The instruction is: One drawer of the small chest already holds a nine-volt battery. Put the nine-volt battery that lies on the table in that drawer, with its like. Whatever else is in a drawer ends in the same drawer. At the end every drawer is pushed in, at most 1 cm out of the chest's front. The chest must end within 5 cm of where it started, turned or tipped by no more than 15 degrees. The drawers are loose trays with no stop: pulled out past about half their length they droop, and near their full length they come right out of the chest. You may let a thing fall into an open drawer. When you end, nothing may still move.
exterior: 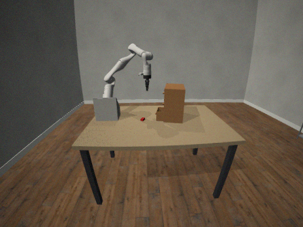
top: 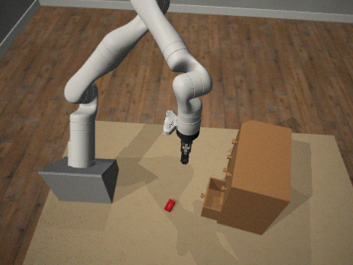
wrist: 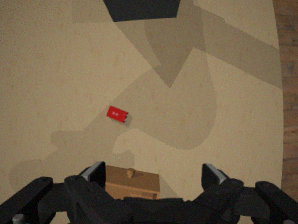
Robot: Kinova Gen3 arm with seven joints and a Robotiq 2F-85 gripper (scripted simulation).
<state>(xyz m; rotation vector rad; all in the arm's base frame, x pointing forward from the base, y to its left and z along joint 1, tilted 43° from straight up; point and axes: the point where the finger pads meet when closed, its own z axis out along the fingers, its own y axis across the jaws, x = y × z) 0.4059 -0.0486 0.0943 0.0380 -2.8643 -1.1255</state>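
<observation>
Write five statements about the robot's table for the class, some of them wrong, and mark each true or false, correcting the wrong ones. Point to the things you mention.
1. The red battery [top: 170, 205] [exterior: 142, 119] [wrist: 117, 114] lies inside the pulled-out drawer [top: 212, 212] [exterior: 160, 116] [wrist: 132, 185]. False: it lies on the table [top: 125, 236] [exterior: 130, 134] [wrist: 50, 75].
2. The gripper [top: 184, 161] [exterior: 147, 89] [wrist: 153, 173] is open. True.
3. The pulled-out drawer is low in the chest [top: 262, 160] [exterior: 174, 104]. True.
4. The gripper is touching the battery. False: it hangs above the table, apart from it.
5. The chest stands upright. True.
</observation>
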